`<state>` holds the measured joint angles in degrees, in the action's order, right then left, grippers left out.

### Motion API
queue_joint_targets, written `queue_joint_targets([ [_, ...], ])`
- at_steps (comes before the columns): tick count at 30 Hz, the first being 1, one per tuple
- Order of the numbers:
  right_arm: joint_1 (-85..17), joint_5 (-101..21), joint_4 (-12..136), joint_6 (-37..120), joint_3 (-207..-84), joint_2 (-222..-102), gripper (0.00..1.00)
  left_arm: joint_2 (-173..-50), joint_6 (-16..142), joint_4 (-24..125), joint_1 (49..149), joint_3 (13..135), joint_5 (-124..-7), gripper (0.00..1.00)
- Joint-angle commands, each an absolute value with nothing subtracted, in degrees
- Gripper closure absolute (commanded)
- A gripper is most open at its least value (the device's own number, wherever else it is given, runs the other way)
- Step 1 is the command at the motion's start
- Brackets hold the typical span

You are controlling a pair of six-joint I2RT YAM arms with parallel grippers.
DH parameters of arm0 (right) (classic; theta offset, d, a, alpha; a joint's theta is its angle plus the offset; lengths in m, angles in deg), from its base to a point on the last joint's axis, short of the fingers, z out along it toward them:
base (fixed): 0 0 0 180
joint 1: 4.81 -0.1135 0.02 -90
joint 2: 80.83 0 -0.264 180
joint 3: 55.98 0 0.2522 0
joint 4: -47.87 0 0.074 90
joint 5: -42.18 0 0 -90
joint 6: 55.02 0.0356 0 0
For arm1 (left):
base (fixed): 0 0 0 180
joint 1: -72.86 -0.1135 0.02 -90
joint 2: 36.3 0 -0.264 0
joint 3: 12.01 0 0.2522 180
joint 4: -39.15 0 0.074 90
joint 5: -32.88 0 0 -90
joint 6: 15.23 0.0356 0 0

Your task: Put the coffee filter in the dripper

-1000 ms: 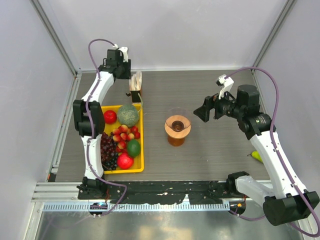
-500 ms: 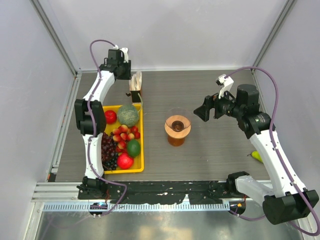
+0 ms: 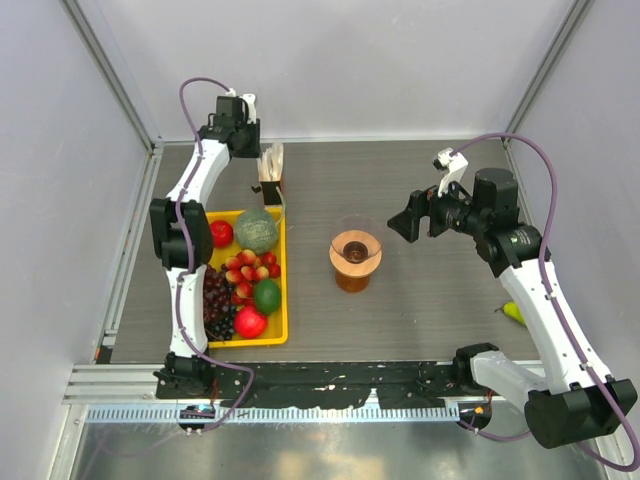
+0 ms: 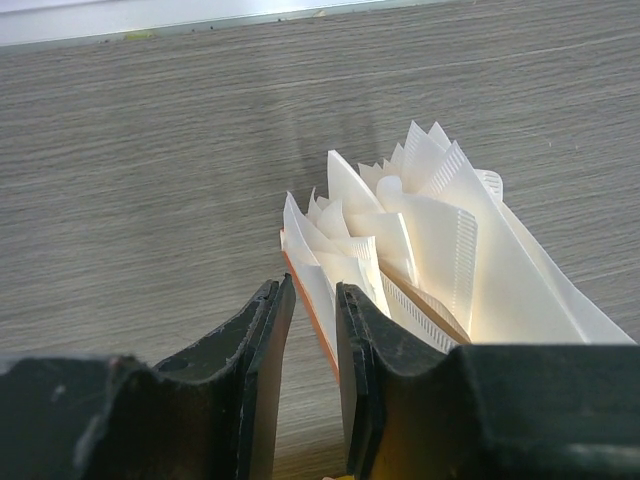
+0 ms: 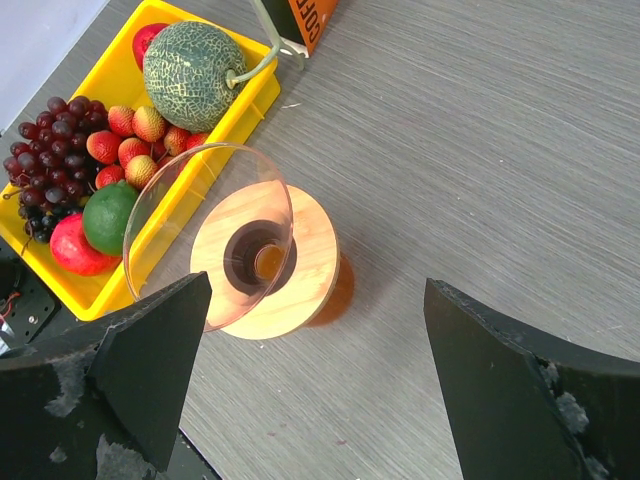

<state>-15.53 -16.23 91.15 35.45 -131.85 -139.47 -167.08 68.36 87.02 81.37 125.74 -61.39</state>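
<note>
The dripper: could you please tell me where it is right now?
Top external view: the dripper sits mid-table atop the glass jug, between the yellow fruit tray and the right gripper.

Only 1 piece of lettering is legible: black capitals on the orange face of a small box (image 5: 312, 14) standing near the table's far edge, just beyond the far corner of the yellow tray (image 5: 255, 100). The letters are tilted and read "COFF"; the picture's top edge cuts off the rest.
</note>
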Motion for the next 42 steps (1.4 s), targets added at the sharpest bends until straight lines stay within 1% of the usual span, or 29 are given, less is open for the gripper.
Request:
queue_joint_targets([
  [1,-15.3,-15.7,88.3,36.1,-132.5,-139.6,0.06,-167.9,67.8,87.4,81.0,129.4,-60.5,0.68],
  [4,-15.1,-15.7,88.3,36.1,-132.3,-139.6,0.06,-168.0,67.8,87.5,81.0,129.5,-60.8,0.58],
  [6,-15.2,-15.7,88.3,36.1,-132.2,-139.6,0.06,-167.8,67.3,87.3,81.0,128.8,-61.4,0.57],
  [10,-15.1,-15.6,88.3,36.1,-132.2,-139.6,0.06,-168.1,66.2,87.7,81.0,128.4,-62.6,0.59],
  [21,-14.9,-15.5,88.3,36.2,-132.1,-139.5,0.06,-168.7,65.5,88.3,81.0,129.4,-61.2,0.65],
  [32,-14.7,-15.5,88.3,36.4,-132.1,-139.5,0.06,-169.5,64.9,89.5,81.1,130.1,-61.3,0.67],
  [39,-14.7,-15.3,88.1,36.5,-131.9,-139.5,0.06,-168.5,65.0,88.7,81.0,129.4,-61.2,0.74],
  [42,-14.7,-15.1,87.9,36.6,-131.8,-139.5,0.05,-167.4,64.8,87.5,81.1,128.2,-60.8,0.74],
])
